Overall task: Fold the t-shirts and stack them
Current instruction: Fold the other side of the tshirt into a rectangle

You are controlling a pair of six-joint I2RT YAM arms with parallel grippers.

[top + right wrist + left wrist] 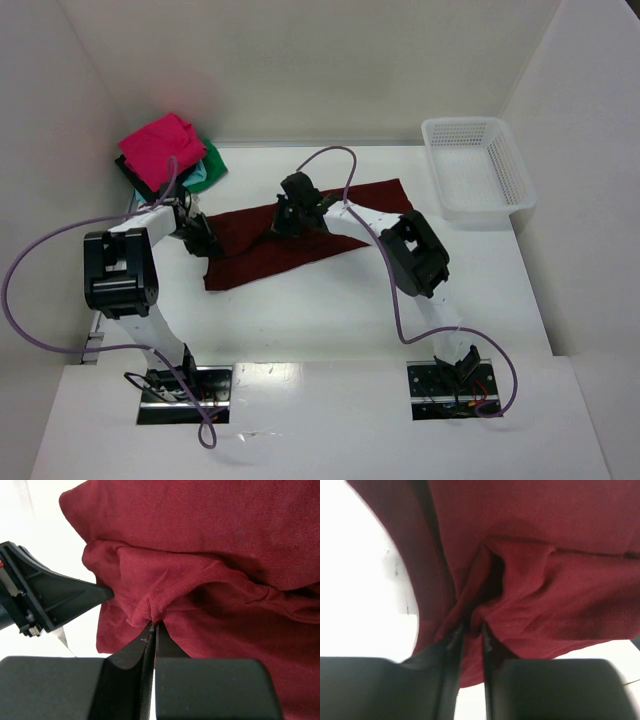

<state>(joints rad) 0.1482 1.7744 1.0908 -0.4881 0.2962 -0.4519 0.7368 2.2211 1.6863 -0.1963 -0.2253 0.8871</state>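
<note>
A dark red t-shirt (262, 250) lies spread across the middle of the table. My left gripper (203, 240) is shut on a bunched fold at its left edge, seen close in the left wrist view (471, 626). My right gripper (283, 222) is shut on a pinched fold of the same shirt near its upper middle, seen in the right wrist view (152, 625). A stack of folded shirts sits at the back left: bright pink (160, 146) on top, green (212, 163), light blue (196, 176) and black (132, 172) edges beneath.
A white plastic mesh basket (478, 167) stands at the back right. White walls enclose the table on the left, back and right. Purple cables loop from both arms. The left gripper's black body (40, 595) shows in the right wrist view.
</note>
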